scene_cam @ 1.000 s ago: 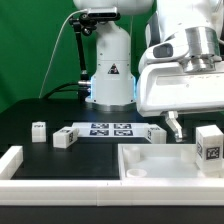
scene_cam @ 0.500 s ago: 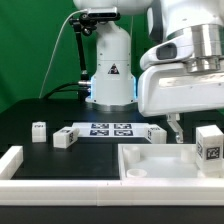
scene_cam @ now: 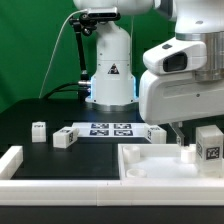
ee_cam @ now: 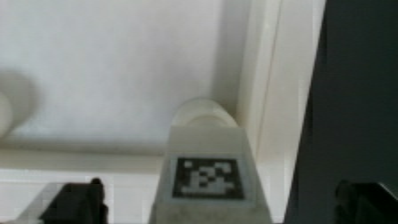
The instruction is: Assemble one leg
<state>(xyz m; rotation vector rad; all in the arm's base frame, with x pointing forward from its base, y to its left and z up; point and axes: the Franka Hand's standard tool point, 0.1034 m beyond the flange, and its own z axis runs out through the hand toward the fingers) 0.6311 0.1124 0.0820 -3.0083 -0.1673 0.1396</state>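
Note:
In the wrist view a white leg point(ee_cam: 210, 165) with a black-and-white tag stands on the large white tray-like part point(ee_cam: 107, 90), close to its raised wall. My gripper point(ee_cam: 217, 206) is open, one dark fingertip point(ee_cam: 71, 202) on each side of the leg, with clear gaps. In the exterior view my gripper point(scene_cam: 180, 136) hangs low over the tray-like part point(scene_cam: 150, 166), at the exterior view's right. A tagged leg point(scene_cam: 208, 141) stands right at it. That is the leg between my fingers.
Three more legs point(scene_cam: 38, 131), point(scene_cam: 63, 138), point(scene_cam: 152, 135) lie on the black table around the marker board point(scene_cam: 110, 129). A long white rail point(scene_cam: 12, 160) lies at the front on the exterior view's left. The robot base point(scene_cam: 108, 70) stands behind.
My gripper has shifted slightly to the exterior view's right. The legs and other parts have not moved.

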